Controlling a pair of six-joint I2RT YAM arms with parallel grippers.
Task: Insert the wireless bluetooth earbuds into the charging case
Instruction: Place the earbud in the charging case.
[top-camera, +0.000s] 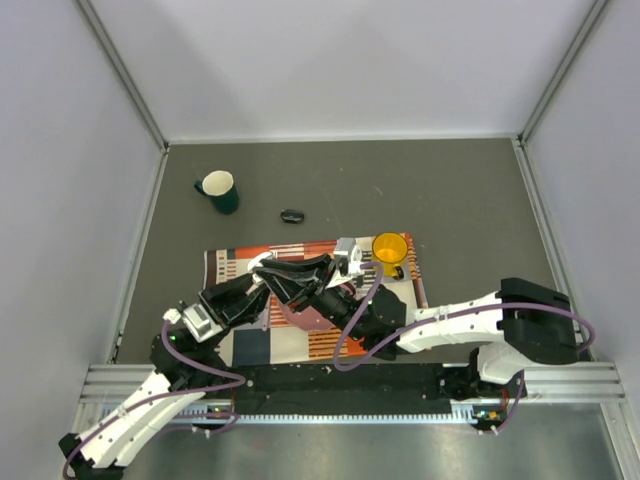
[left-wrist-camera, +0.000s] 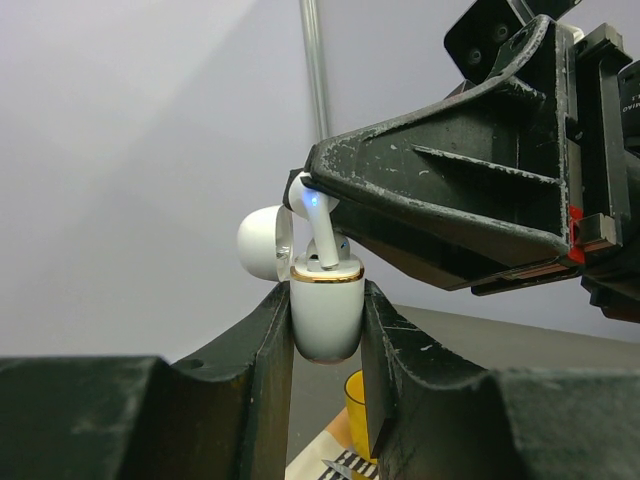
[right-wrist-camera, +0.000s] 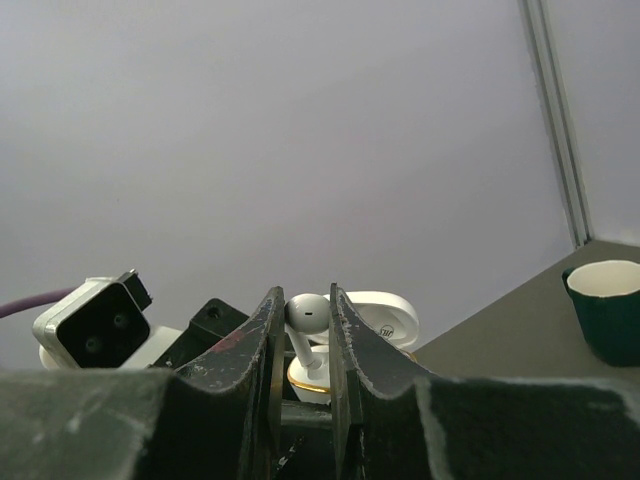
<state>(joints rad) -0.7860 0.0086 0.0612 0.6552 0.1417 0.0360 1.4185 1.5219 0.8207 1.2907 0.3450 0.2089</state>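
My left gripper is shut on the charging case, a white case with a gold rim, held upright in the air with its lid swung open. My right gripper is shut on the head of a white earbud. The earbud hangs over the case mouth, and its stem reaches down into the opening, with a blue light glowing near the head. The two grippers meet over the patterned cloth. The other earbud sits in the case.
A yellow cup stands on the cloth's far right corner, close to the grippers. A dark green mug stands at the back left, and a black oval object lies on the grey table behind the cloth.
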